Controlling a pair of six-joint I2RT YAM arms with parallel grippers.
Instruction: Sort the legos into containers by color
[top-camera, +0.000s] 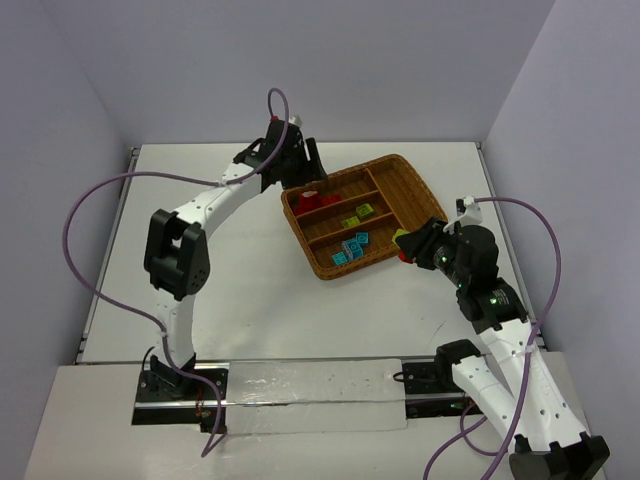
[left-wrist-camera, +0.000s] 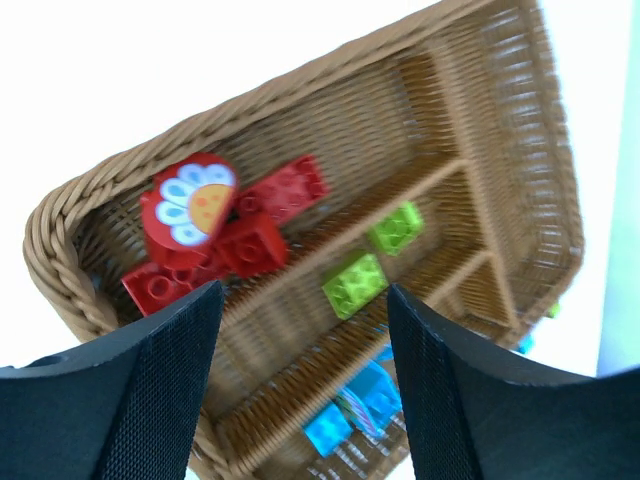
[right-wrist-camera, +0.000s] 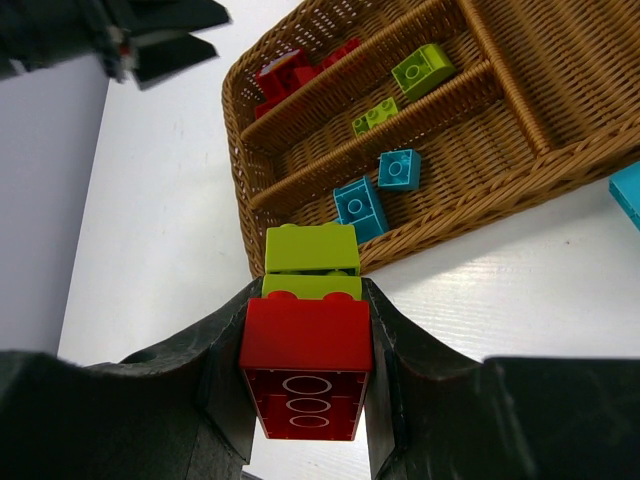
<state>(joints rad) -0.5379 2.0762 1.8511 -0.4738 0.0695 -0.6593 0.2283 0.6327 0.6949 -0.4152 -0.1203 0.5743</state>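
The brown wicker tray (top-camera: 395, 160) lies tilted at mid table. Its far slot holds red bricks (left-wrist-camera: 270, 215) and a red flower piece (left-wrist-camera: 190, 205), the middle slot two yellow-green bricks (left-wrist-camera: 352, 283), the near slot cyan-blue bricks (right-wrist-camera: 358, 208). My left gripper (top-camera: 305, 170) hangs open and empty over the tray's far-left end (left-wrist-camera: 303, 290). My right gripper (top-camera: 405, 246) is shut on a stack (right-wrist-camera: 310, 290) of one red brick (right-wrist-camera: 305, 335) and two yellow-green bricks (right-wrist-camera: 312, 248), just outside the tray's near rim (right-wrist-camera: 500, 203).
One cyan brick (right-wrist-camera: 628, 192) lies on the white table beside the tray's near rim. The crosswise end slot (top-camera: 408, 195) shows no bricks. Grey walls close in the table on three sides. Purple cables loop from both arms.
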